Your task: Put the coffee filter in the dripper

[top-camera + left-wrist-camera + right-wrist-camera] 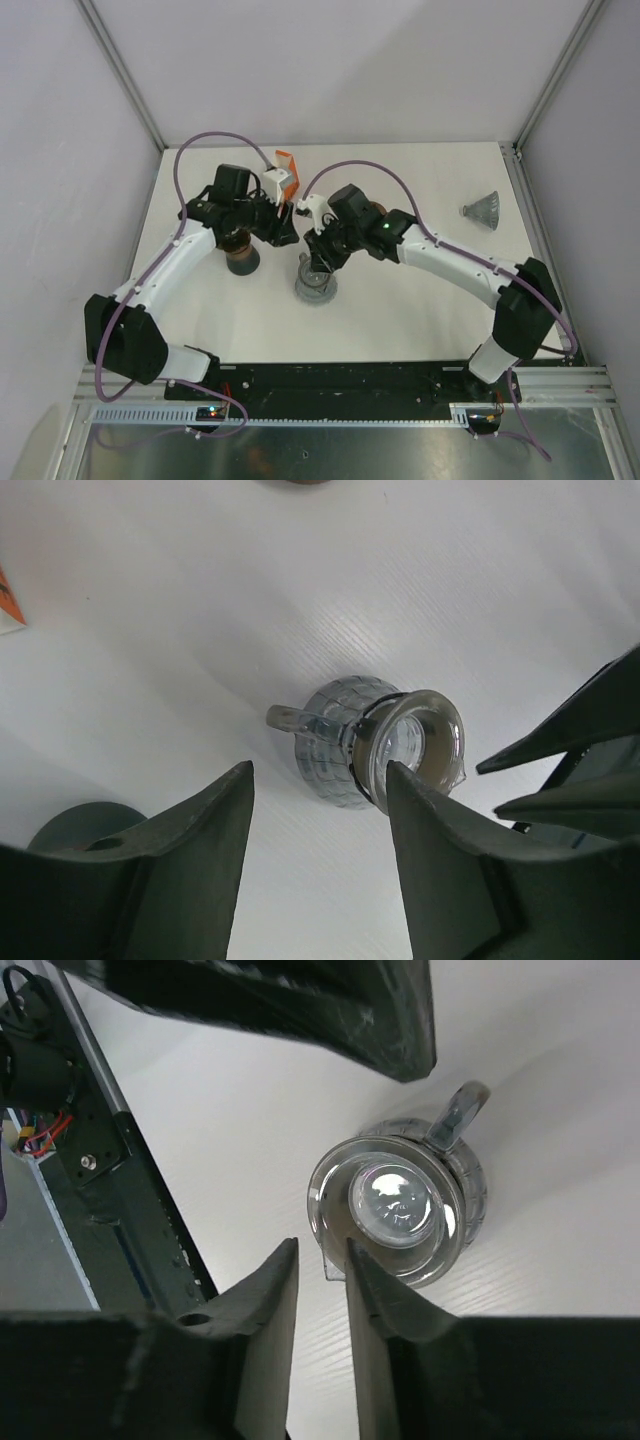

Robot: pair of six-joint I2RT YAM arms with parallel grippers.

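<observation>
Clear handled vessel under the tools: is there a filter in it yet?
Empty. The right wrist view looks straight into the clear vessel: only its shiny bottom shows, nothing sits inside.

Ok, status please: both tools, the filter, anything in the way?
Left tool open, empty. Right tool slightly open at rim of glass vessel. Grey cone, likely the filter, lies far right, untouched. Nothing blocking it.
</observation>
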